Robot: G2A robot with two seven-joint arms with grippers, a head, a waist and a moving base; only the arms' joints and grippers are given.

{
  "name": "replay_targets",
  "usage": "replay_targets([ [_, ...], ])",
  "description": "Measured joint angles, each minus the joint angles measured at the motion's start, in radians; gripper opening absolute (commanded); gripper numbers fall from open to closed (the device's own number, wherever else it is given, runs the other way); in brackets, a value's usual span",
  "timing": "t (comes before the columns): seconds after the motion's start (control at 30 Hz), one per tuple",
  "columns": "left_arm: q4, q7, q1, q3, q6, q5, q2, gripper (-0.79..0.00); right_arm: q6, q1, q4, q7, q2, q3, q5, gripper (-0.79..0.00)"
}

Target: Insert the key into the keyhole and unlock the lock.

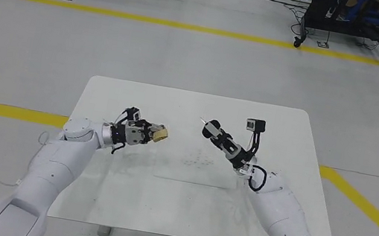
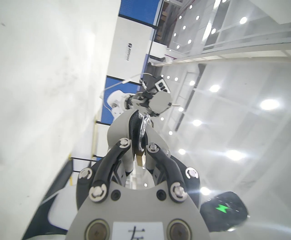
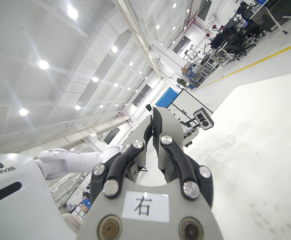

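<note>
Top view shows the lock (image 1: 160, 134) clamped in the left jaws above the counter (image 1: 255, 220), left of its middle, with its brass end turned toward the right edge; the key (image 1: 204, 122) is pinched in the right jaws near the counter's middle, thin blade aimed up-left, not at the lock, with a gap between the two. Left wrist view shows the left jaws closed narrow on the lock (image 2: 143, 129), shackle and body between them. I judge the lock rigid, dense and smooth-sided, so it may twist under a push; grip the broad faces and leave the keyhole end exposed. I judge the key light, stiff and thin, so it may pivot in a pinch; grip it by the head. Both items appear held off the surface; every counter edge lies well apart from them, leaving open room for alignment.
</note>
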Motion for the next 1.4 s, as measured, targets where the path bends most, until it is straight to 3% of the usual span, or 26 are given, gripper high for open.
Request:
replay_targets([
  [0.37, 0.078, 0.058, -0.12, 0.131, 0.148, 0.004, -0.093, -0.785, 0.014, -0.008, -0.016, -0.016, 0.001, 0.003, -0.014, -0.785],
  [0.57, 0.126, 0.098, -0.188, 0.157, 0.21, 0.017, -0.123, -0.785, 0.037, -0.053, -0.089, -0.089, 0.012, 0.041, -0.112, -0.785],
  [0.73, 0.174, -0.018, -0.192, 0.129, 0.16, -0.03, -0.12, -0.785, 0.048, -0.071, -0.118, -0.111, 0.017, 0.058, -0.148, -0.785],
  [1.17, 0.173, -0.002, -0.192, 0.13, 0.164, -0.029, -0.121, -0.785, 0.052, -0.072, -0.119, -0.109, 0.017, 0.057, -0.153, -0.785],
  [1.23, 0.167, 0.004, -0.187, 0.13, 0.167, -0.027, -0.12, -0.785, 0.053, -0.066, -0.128, -0.092, 0.022, 0.061, -0.206, -0.785],
  [1.4, 0.108, 0.085, -0.177, 0.143, 0.215, 0.059, -0.11, -0.785, -0.002, -0.063, -0.195, -0.073, 0.056, 0.145, -0.548, -0.785],
])
